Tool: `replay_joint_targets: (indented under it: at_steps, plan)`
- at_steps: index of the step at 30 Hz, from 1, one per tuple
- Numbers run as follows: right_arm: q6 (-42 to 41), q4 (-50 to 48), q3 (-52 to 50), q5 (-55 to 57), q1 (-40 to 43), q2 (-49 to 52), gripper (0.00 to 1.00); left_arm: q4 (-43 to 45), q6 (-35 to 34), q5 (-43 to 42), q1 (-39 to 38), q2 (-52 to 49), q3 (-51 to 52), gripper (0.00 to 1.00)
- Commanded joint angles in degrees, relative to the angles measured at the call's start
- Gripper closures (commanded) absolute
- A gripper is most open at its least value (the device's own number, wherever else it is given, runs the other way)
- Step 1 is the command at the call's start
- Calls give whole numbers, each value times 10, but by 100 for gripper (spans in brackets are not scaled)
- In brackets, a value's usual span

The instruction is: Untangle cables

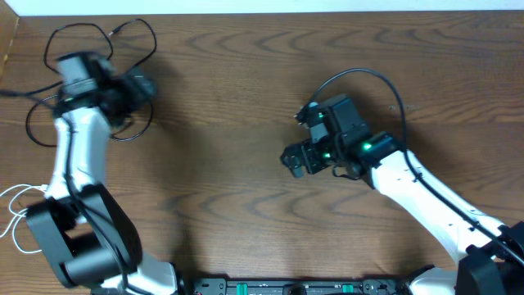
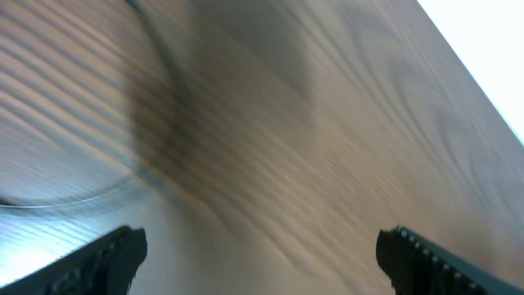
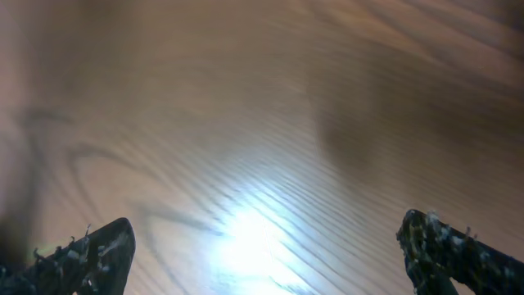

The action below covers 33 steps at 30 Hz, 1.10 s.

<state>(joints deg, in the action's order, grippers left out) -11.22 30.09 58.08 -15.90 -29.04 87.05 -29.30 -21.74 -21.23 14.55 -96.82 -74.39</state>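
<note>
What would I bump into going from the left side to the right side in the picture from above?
white cable → black cables → right claw

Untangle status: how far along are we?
Done: the white cable lies by itself at the left edge of the table, apart from the others. In hand: nothing. The left gripper and right gripper are both open and empty, the left one over the black cables. Left: those black loops share one patch at top left. The arm hides whether they cross, so they probably need parting.
</note>
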Motion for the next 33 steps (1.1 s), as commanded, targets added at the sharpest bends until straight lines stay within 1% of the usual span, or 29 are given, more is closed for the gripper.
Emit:
replay_joint_targets:
  at_steps: [1,5,8,12,18,20,22,23,24,26,29,33]
  plan:
    - [-21,24,1,18,41,-39,1,-38,-21,7,-56,83,-10,5]
    - [-36,71,1,18,96,-88,1,-71,-21,8,-120,166,-10,5]
    - [-36,90,1,16,128,-134,1,-85,-19,9,-146,231,-10,5]
    - [-35,89,1,22,144,-209,1,-123,-19,10,-150,309,-10,5]
    - [-33,99,1,44,143,-320,1,-174,-19,10,-150,389,-10,5]
    - [-31,102,1,44,143,-349,1,-188,-19,10,-150,404,-10,5]
    - [-6,107,1,45,134,-388,5,-205,-19,10,-150,418,-10,5]
    - [2,110,0,47,130,-400,5,-210,-19,10,-150,421,-10,5]
    - [7,115,0,53,126,-415,5,-214,-19,10,-150,424,-10,5]
    - [9,132,-3,73,117,-442,1,-217,-19,10,-150,425,-10,5]
    - [8,173,-14,110,108,-479,1,-217,-19,10,-150,424,-10,5]
    - [4,213,-32,123,108,-505,1,-217,-19,10,-150,422,-9,5]
